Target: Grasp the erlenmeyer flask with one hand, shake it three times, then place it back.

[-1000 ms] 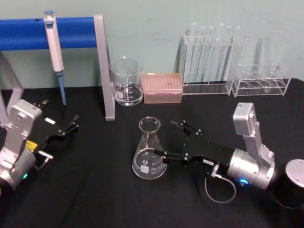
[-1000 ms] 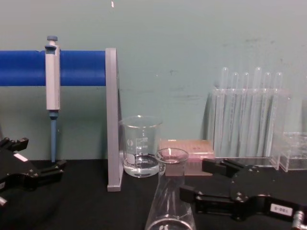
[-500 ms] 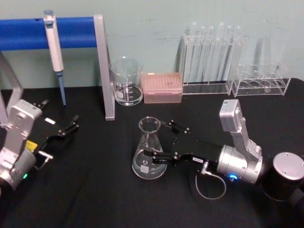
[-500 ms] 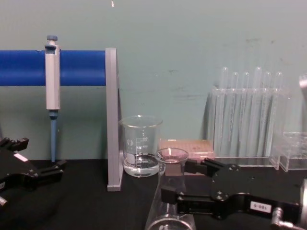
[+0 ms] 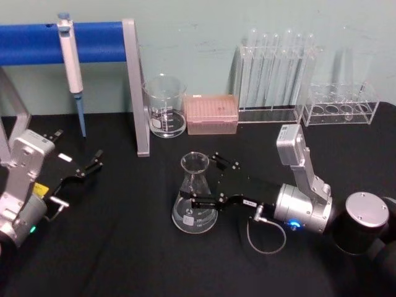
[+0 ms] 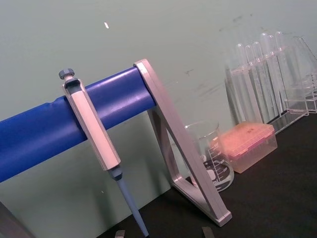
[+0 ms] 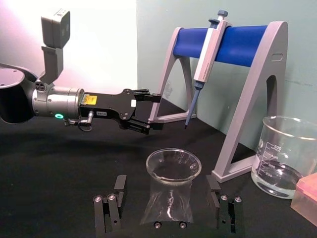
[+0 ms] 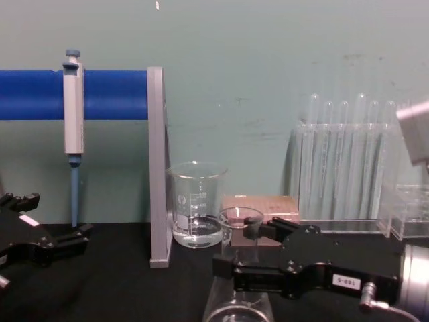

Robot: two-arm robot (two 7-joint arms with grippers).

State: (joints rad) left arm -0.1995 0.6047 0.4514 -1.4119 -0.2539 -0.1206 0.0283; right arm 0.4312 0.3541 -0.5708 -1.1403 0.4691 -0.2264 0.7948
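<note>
The erlenmeyer flask [image 5: 196, 199] stands upright on the black table, clear glass with a small white label patch. My right gripper [image 5: 205, 180] is open, with one finger on each side of the flask around its sloping upper body. In the right wrist view the flask [image 7: 171, 191] stands between the two black fingers [image 7: 111, 206]; I cannot tell whether they touch the glass. In the chest view the right gripper [image 8: 239, 247] reaches across the flask [image 8: 239, 219] just below the rim. My left gripper [image 5: 86, 170] rests open at the table's left.
A glass beaker [image 5: 164, 106] with a little liquid, a pink tip box [image 5: 212, 114] and test tube racks [image 5: 275, 80] line the back. A pipette [image 5: 70, 65] hangs on the blue stand [image 5: 135, 86], left of the flask.
My right gripper has slid left towards the flask, so its open fingers now stand on either side of it. The flask and the left arm have not moved.
</note>
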